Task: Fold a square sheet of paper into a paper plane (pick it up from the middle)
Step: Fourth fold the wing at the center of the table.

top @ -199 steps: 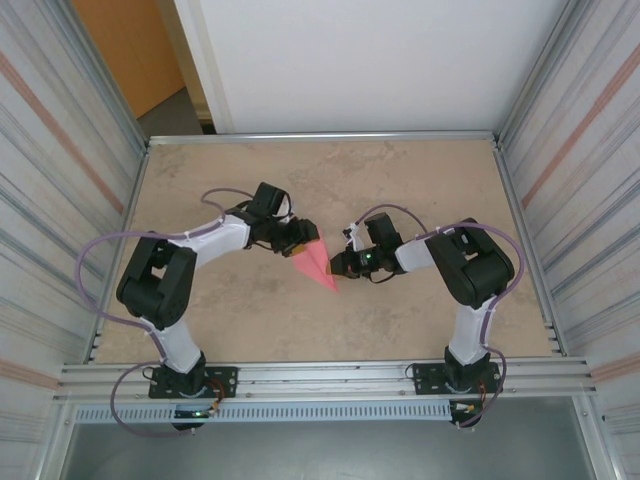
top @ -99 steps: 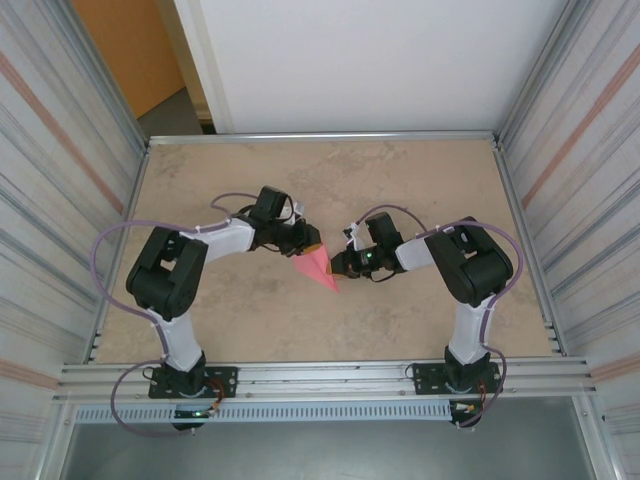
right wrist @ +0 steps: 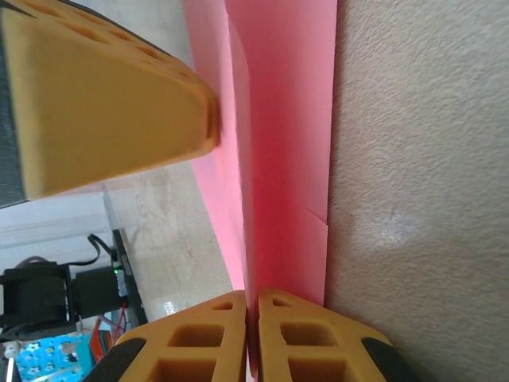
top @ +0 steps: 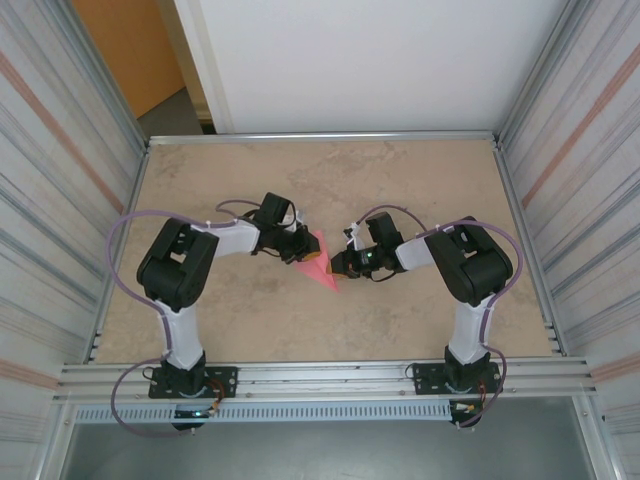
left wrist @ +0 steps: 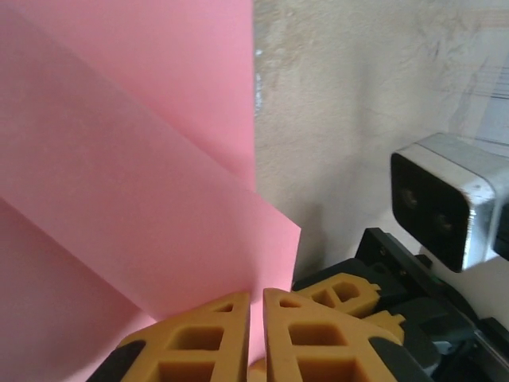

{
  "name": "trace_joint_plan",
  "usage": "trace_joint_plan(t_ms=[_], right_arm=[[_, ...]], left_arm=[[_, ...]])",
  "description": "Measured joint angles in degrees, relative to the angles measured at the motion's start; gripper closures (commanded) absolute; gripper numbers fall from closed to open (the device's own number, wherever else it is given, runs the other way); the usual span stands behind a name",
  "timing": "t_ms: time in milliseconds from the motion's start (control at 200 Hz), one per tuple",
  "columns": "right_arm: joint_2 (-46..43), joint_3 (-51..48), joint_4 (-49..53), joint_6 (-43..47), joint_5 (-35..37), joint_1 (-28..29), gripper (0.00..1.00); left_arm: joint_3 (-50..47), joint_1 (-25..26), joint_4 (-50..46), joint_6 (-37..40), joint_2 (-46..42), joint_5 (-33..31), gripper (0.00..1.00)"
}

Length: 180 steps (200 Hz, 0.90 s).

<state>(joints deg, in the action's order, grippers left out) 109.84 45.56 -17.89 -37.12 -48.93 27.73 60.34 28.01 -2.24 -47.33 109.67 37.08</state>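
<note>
- We saw the paper plane [top: 322, 270], a pink pointed fold, in the middle of the counter [top: 420, 180] between the two arms.
- Our left pincer [left wrist: 256, 296] was narrowed onto its edge, gripping it.
- Our right pincer [right wrist: 251, 298] was pinched tight on the paper from the opposite side.

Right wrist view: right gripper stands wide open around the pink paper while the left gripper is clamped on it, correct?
No. The right gripper is not open: the right wrist view shows it shut on the pink paper. The left gripper is indeed clamped on it.
</note>
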Motion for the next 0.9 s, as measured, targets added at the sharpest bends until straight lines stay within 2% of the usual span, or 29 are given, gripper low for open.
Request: trace_joint_plan(t_ms=[456,707,902], right_arm=[[-1.7,0.2,1.7,-1.3,-0.2,-0.1,0.71],[-6.4,-0.5,9.7,0.2,4.4,-1.7,0.65],[-7.7,0.6,15.0,3.8,8.1,-0.3,0.58]], left_arm=[[2.3,0.0,-0.9,0.0,2.1,0.0,0.9],[2.3,0.0,-1.6,0.0,2.3,-0.2,0.9],[2.3,0.0,-2.0,0.0,2.3,-0.2,0.9]])
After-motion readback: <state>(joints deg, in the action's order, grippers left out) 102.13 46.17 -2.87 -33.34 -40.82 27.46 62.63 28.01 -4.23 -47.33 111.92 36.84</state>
